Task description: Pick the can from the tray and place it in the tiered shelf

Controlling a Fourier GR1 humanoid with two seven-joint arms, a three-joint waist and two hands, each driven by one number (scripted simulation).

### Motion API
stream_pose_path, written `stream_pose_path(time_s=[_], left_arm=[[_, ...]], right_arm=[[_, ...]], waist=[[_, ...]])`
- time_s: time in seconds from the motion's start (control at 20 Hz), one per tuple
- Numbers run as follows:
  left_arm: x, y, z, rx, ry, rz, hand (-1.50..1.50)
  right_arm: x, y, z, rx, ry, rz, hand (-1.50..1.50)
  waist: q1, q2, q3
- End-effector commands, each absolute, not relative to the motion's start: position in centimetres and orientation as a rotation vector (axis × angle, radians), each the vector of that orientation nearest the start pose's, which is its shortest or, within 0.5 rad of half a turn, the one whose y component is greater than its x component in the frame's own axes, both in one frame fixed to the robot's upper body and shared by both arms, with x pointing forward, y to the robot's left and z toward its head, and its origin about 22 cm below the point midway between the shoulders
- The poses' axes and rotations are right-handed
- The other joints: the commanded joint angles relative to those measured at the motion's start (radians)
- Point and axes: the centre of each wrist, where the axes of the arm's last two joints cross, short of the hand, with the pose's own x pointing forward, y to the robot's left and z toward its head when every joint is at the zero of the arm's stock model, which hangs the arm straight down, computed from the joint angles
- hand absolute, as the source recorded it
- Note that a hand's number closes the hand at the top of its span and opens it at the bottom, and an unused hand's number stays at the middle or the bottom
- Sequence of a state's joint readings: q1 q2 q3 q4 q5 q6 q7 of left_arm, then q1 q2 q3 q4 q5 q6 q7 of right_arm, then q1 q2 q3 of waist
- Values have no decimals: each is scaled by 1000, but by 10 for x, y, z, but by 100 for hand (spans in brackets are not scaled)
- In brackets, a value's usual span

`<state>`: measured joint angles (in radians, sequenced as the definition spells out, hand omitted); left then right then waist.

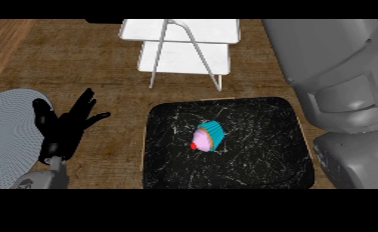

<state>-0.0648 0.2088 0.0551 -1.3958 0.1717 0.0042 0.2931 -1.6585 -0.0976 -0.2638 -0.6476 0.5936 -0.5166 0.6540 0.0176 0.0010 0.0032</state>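
A black marbled tray (pixel 251 168) lies on the wooden counter in the lower middle. On it lies a cupcake (pixel 208 136) on its side, with a teal wrapper, pink icing and a red dot; no can shows anywhere. The white tiered shelf (pixel 184 51) with thin metal legs stands just beyond the tray. My left hand (pixel 66 126) rests left of the tray, fingers spread upward and holding nothing. My grey right forearm (pixel 336 86) fills the right edge from top to bottom, beside the tray; its hand does not show.
A pale grey rounded surface (pixel 16 131) sits at the left edge behind my left hand. Bare wooden counter (pixel 81 61) stretches left of the shelf and between the shelf and the tray.
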Motion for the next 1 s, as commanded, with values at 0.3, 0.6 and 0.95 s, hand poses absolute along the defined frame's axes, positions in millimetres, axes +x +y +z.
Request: stream_pose_path(time_s=[0.3, 0.6, 0.95], left_arm=[[238, 304, -24, 92, -1099, 54, 0], [255, 297, -23, 109, -1098, 70, 0], [228, 313, -34, 93, -1106, 83, 0]], right_arm=[[427, -118, 401, -741, -1713, -424, -150], [405, -180, 407, -656, -1714, -522, -150], [361, -267, 406, -643, -1716, -446, -150]], waist=[[-28, -9, -3], [-54, -12, -2], [-44, -11, -2]])
